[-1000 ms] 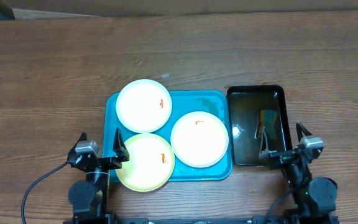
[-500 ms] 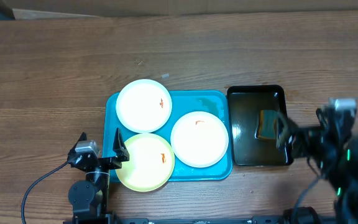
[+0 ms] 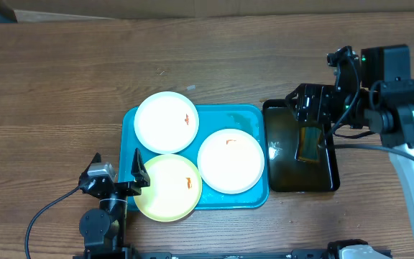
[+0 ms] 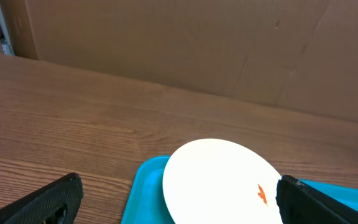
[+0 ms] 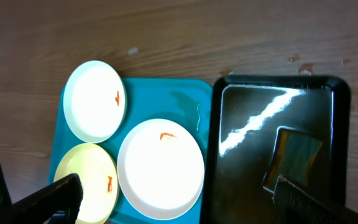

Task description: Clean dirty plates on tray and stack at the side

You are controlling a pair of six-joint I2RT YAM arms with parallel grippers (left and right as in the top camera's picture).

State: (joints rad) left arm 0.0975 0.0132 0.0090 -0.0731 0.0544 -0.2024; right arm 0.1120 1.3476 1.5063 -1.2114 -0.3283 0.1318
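Counting plates: three, two white and one pale yellow, each marked with one small orange-red smear.
Left gripper (image 3: 116, 160): fingers spread wide, holding nothing, low at the near-left corner of the tray (image 3: 249, 115); its right finger is just beside the yellow rim.
Far white plate (image 3: 166, 122): on the tray's far-left corner, overhanging the far edge.
Pale yellow plate (image 3: 168, 187): on the near-left corner, overhanging the near edge.
Middle white plate (image 3: 230, 161): on the right half, wholly inside the rim.
Trays: two. The turquoise one carries all the plates, and a smaller black tray (image 3: 333, 180) sits just to its right on the wooden table (image 3: 63, 86).
Block (image 3: 309, 144): one mostly dark green rectangle with yellowish edges lying in the black tray's glinting water, too blurred to name.
Right gripper (image 5: 176, 190): fingers wide apart, empty, hanging above the black tray.
Hidden: the right arm covers the black tray's far-right corner. The left wrist view shows only one white plate, cut off at the bottom. In the right wrist view a finger covers part of the yellow plate.
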